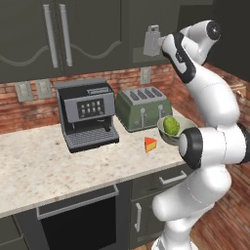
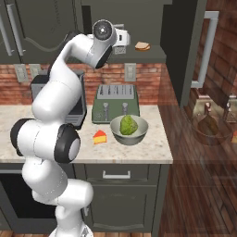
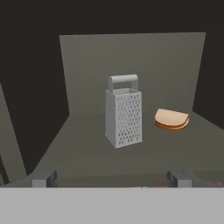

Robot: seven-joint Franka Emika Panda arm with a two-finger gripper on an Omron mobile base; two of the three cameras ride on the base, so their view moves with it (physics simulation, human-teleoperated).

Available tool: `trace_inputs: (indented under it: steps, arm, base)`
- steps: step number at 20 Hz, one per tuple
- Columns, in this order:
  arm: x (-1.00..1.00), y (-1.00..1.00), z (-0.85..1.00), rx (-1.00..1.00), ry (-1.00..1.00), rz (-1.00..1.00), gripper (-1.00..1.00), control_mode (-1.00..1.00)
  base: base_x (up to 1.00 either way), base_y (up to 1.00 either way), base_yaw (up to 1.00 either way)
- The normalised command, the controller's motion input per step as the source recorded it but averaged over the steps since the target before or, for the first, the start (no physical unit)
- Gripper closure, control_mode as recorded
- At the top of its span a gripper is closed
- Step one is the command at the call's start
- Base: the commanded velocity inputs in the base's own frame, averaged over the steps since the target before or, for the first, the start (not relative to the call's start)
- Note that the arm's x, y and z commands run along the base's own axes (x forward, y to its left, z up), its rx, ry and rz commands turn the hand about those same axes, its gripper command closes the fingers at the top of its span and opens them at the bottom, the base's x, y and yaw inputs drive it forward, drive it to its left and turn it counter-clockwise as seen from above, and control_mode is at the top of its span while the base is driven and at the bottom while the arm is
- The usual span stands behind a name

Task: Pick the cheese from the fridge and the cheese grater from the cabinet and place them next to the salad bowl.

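The grey metal cheese grater point(image 3: 124, 114) stands upright on the shelf of the open upper cabinet point(image 3: 87, 153), and it also shows high up in the left base view point(image 1: 152, 41). My gripper point(image 3: 111, 179) is open in front of the grater and short of it, with nothing between its fingers. The orange cheese point(image 1: 150, 144) wedge lies on the counter just left of the salad bowl point(image 1: 166, 138), which holds a green lettuce ball. In the right base view the cheese point(image 2: 99, 137) and the bowl point(image 2: 129, 139) sit near the counter's front. The dark fridge point(image 2: 183, 51) rises to the right.
A flat tan bread piece point(image 3: 172, 119) lies on the shelf right of the grater. A green four-slot toaster point(image 1: 142, 107) and a grey coffee machine point(image 1: 88, 112) stand against the brick wall. Closed cabinet doors point(image 1: 58, 34) hang to the left.
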Motion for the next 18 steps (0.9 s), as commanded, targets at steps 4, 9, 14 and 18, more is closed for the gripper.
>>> trace_inputs:
  steps: [4,9,14,18]
  arm:
    - [0.11,0.0,0.0,0.0,0.0,0.0,-1.0,-1.0]
    - [0.07,0.0,0.0,0.0,0.0,0.01,-1.0,-1.0]
    - [0.11,0.0,0.0,0.0,-0.03,0.03,-1.0,-1.0]
    - [0.15,-0.07,0.01,0.0,-0.01,0.03,-1.0,-1.0]
  base:
    - [0.0,0.0,0.0]
    - [0.0,0.0,0.0]
    - [0.0,0.0,0.0]
    - [0.0,0.0,0.0]
